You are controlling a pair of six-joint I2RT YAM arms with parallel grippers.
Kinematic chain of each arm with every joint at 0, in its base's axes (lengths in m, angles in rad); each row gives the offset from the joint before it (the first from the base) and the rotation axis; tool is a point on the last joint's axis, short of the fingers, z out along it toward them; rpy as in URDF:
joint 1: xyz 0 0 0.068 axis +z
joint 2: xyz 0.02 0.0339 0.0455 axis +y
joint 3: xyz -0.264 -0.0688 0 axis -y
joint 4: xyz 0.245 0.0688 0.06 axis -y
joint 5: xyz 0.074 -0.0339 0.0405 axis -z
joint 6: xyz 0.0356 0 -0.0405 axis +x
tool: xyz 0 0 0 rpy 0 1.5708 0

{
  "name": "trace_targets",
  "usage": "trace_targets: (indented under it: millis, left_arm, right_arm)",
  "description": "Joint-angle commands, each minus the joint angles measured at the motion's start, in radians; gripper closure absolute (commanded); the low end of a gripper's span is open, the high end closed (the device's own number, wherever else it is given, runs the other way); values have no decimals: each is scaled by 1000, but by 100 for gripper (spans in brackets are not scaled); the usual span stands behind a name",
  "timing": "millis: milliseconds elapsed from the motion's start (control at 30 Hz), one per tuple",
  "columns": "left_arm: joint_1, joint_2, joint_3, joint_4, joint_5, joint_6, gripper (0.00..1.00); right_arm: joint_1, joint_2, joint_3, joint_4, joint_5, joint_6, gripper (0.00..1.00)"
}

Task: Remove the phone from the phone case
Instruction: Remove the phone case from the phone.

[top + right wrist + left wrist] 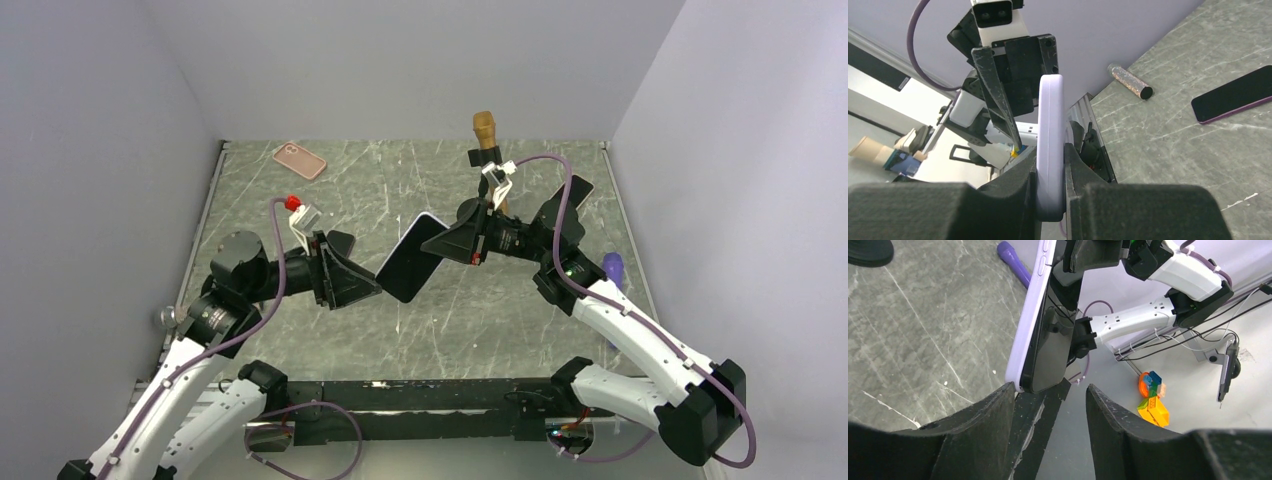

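Note:
A black phone (408,268) sits in a lavender case (428,221) and is held tilted in the air over the table's middle. My right gripper (458,243) is shut on its upper end. In the right wrist view the case's edge (1050,115) is clamped between both fingers of my right gripper (1050,165). My left gripper (372,287) is open at the phone's lower end. In the left wrist view the phone's dark screen (1050,340) and the case (1027,320) hang just above my open left gripper (1050,392). The lower corner is next to the left finger (990,415).
A pink case (299,160) lies at the back left. A second dark phone in a purple case (575,190) lies at the left, also in the right wrist view (1235,92). There is a brown microphone (486,130), a purple microphone (613,268) and a glitter tube (1130,80).

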Motion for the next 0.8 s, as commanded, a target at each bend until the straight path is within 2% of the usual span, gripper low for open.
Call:
trace_targets:
  millis: [0,167,233,400,767]
  left_arm:
    - [-38,11,1,115,52,-19,44]
    - [-39,-24,68,-48,-112,51,37]
    - [-38,-47,70,-60,-149,40,36]
    - [-38,-64,31,20,-103,-42,38]
    - [-39,-67,-30,86,-57,-97,41]
  right_arm:
    - [14,-12,34,107,9,12,100]
    - [11,-44,37,35,58,-23,100]
    - [13,-54,41,20,67,-30,100]
    - [13,-57,42,28,71,-22,100]
    - [14,-49,25,92,57,19,100]
